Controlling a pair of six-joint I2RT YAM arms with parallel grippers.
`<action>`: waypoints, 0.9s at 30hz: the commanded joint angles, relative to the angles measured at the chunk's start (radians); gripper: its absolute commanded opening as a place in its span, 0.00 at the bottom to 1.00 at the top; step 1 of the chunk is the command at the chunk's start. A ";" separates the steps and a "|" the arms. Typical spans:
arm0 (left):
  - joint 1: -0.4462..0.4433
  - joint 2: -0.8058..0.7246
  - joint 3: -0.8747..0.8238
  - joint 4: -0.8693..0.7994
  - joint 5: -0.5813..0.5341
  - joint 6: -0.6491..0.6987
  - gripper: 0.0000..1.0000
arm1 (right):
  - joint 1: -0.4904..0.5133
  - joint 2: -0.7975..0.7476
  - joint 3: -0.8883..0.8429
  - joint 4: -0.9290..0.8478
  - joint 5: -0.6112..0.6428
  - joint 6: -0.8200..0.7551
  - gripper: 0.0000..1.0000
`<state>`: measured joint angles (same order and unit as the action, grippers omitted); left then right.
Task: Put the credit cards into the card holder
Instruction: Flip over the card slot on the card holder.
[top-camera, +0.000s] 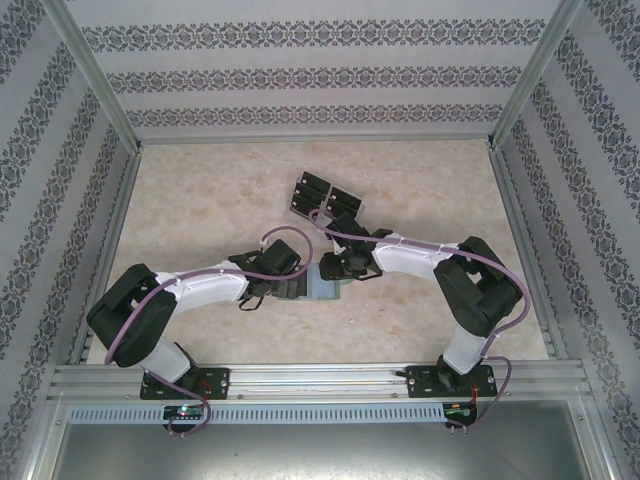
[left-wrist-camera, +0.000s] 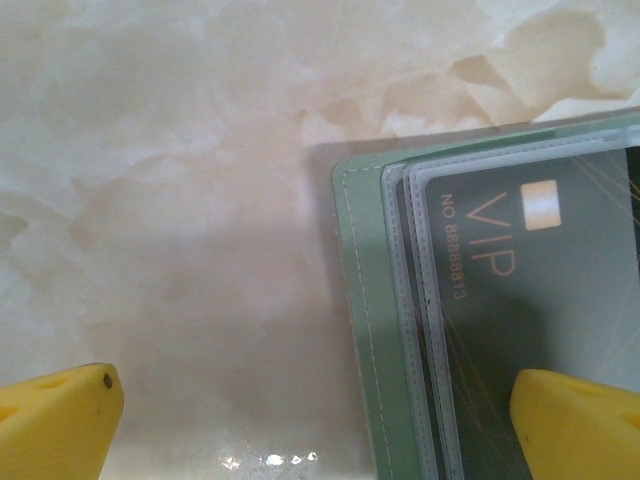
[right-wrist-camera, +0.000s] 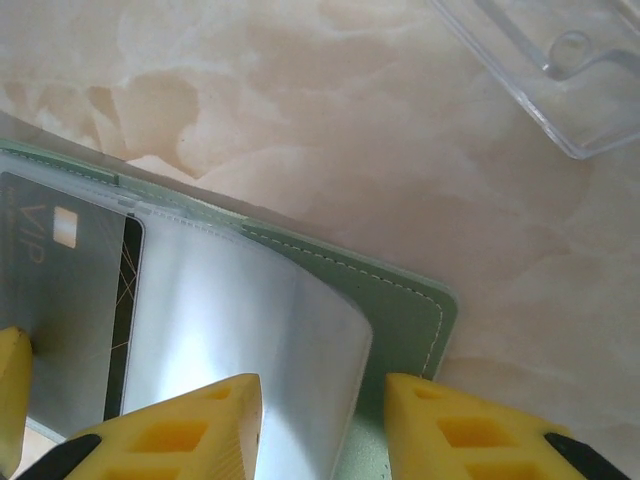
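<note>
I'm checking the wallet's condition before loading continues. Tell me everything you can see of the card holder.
The card holder lies open on the marbled table. Its grey-green cover, leather-like with pale edge stitching and rounded corners, carries stacked clear plastic sleeves; one holds a black VIP card. A top sleeve bows upward. A yellow fingertip of the left end effector overlaps the card sleeve; contact cannot be judged.

L arm (top-camera: 200, 285), R arm (top-camera: 420, 256) bent inward, wrists close; L fingers (left-wrist-camera: 60, 410) wide apart, R fingers (right-wrist-camera: 190, 425) parted.
</note>
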<state>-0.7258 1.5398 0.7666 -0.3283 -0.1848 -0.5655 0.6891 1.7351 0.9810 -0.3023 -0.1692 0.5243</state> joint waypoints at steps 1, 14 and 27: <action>0.009 0.002 -0.002 -0.008 -0.021 -0.014 1.00 | -0.007 -0.028 -0.018 0.005 0.012 0.013 0.37; 0.009 -0.001 0.000 -0.012 -0.021 -0.011 1.00 | 0.020 -0.040 0.005 0.014 -0.009 0.015 0.34; 0.009 0.003 0.006 -0.012 -0.020 -0.009 1.00 | 0.061 -0.121 0.036 -0.035 0.046 0.025 0.35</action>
<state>-0.7258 1.5398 0.7670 -0.3283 -0.1844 -0.5655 0.7437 1.6356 0.9936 -0.3058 -0.1642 0.5438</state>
